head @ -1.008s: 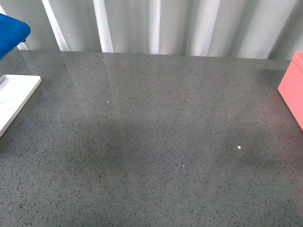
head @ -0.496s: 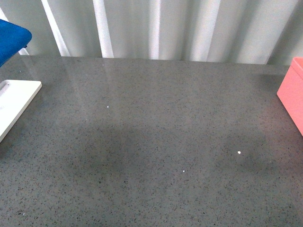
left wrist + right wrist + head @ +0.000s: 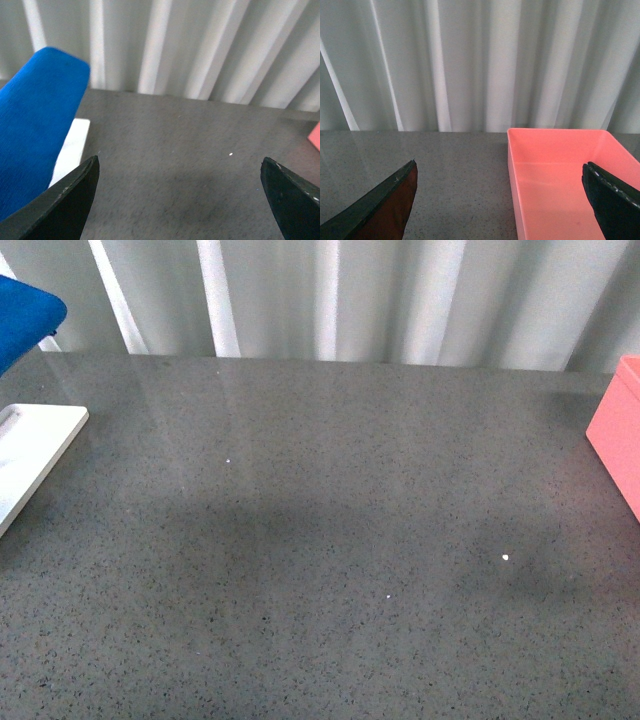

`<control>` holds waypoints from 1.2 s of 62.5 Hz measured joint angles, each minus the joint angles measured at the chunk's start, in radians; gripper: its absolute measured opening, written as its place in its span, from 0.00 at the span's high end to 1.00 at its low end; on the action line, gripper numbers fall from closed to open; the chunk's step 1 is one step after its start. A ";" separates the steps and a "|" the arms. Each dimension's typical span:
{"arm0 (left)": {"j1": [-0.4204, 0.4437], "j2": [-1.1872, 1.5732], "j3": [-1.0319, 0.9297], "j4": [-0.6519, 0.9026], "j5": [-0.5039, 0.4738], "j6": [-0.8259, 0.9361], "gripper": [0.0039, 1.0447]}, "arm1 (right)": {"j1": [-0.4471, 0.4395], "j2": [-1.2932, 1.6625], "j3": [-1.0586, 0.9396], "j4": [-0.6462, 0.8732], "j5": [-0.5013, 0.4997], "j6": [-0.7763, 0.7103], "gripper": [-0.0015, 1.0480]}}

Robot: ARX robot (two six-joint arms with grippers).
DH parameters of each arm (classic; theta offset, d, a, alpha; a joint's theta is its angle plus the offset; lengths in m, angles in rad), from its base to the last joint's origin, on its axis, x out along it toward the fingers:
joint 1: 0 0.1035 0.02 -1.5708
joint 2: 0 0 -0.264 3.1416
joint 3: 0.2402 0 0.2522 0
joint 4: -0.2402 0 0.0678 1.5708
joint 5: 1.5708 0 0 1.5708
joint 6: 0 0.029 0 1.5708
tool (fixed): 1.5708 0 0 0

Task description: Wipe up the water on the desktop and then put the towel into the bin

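Observation:
The dark-grey speckled desktop point(image 3: 330, 520) fills the front view, with a few tiny white specks and no clear puddle that I can tell. The blue towel point(image 3: 22, 315) shows at the far left edge, above a white slab point(image 3: 35, 445). In the left wrist view the towel point(image 3: 35, 125) hangs draped at one side over the slab point(image 3: 72, 147). My left gripper point(image 3: 180, 192) is open and empty above the desktop point(image 3: 175, 150), beside the towel. My right gripper point(image 3: 500, 195) is open and empty, over the near wall of the pink bin point(image 3: 560, 175). Neither arm shows in the front view.
The pink bin point(image 3: 618, 430) stands at the right edge of the desktop and is empty inside. A pale pleated curtain point(image 3: 330, 295) runs along the back edge. The white slab lies at the left edge.
The front view has shifted slightly, so the desktop's back edge and the towel sit a little lower in the picture. Nothing on the desktop has moved.

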 joint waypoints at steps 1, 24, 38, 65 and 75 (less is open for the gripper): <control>0.000 0.026 0.012 0.011 0.001 0.005 0.06 | 0.000 0.000 0.000 0.000 0.000 0.000 0.07; 0.038 0.829 0.566 -0.227 -0.080 0.320 0.06 | 0.000 0.000 0.000 0.000 0.000 0.000 0.07; 0.088 1.073 0.859 -0.331 -0.187 0.393 0.06 | 0.000 0.000 0.000 0.000 0.000 0.000 0.07; 0.158 1.239 1.174 -0.585 -0.221 0.328 0.06 | 0.000 0.000 0.000 0.000 0.000 0.000 0.07; 0.158 1.290 1.173 -0.534 -0.256 0.356 0.06 | 0.000 0.000 0.000 0.000 0.000 0.000 0.07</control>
